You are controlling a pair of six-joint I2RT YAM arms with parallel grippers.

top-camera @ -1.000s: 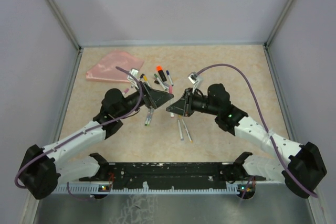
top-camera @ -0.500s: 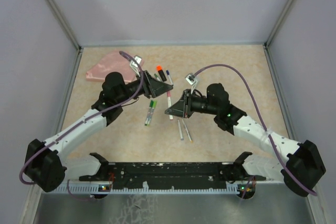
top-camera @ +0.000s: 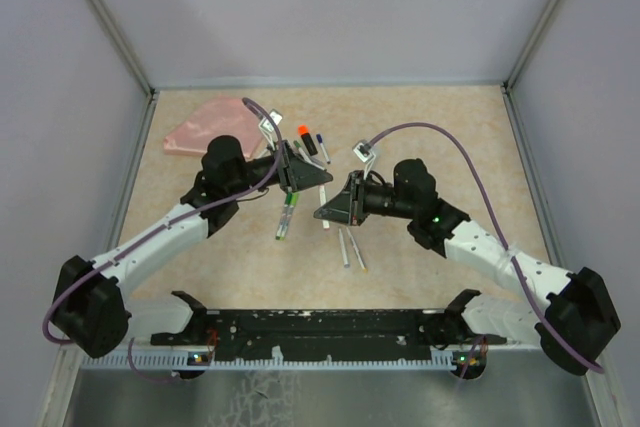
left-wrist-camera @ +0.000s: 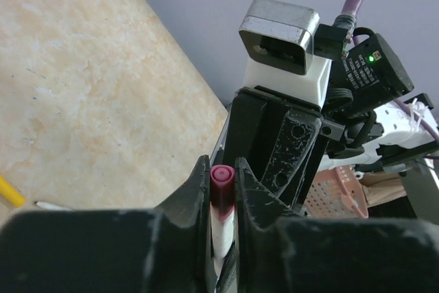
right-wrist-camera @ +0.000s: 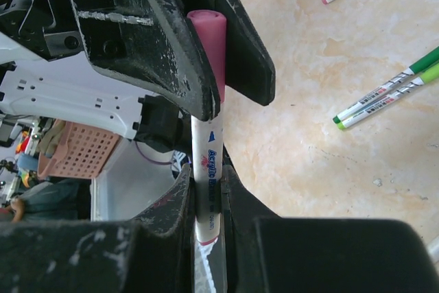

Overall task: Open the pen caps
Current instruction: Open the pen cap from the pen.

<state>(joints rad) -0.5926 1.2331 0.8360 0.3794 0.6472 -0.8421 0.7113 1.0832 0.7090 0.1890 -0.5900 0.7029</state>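
The worktop [top-camera: 440, 137] carries a pink pouch [top-camera: 205, 129] at its far left. Just right of the pouch, the left end effector [left-wrist-camera: 221, 171] and the right end effector [right-wrist-camera: 206, 178] meet tip to tip. The left is clamped on a pink cap [right-wrist-camera: 208, 46]. The right is clamped on the same pen's white barrel [right-wrist-camera: 206, 145], with the cap seated on it. Two green pens [top-camera: 287, 215] lie right of the pouch, nearer the arm bases. An orange cap [top-camera: 302, 131] sits level with the pouch.

pouch [top-camera: 200, 133] far left on table [top-camera: 440, 127]; pens [top-camera: 286, 217] right of it.
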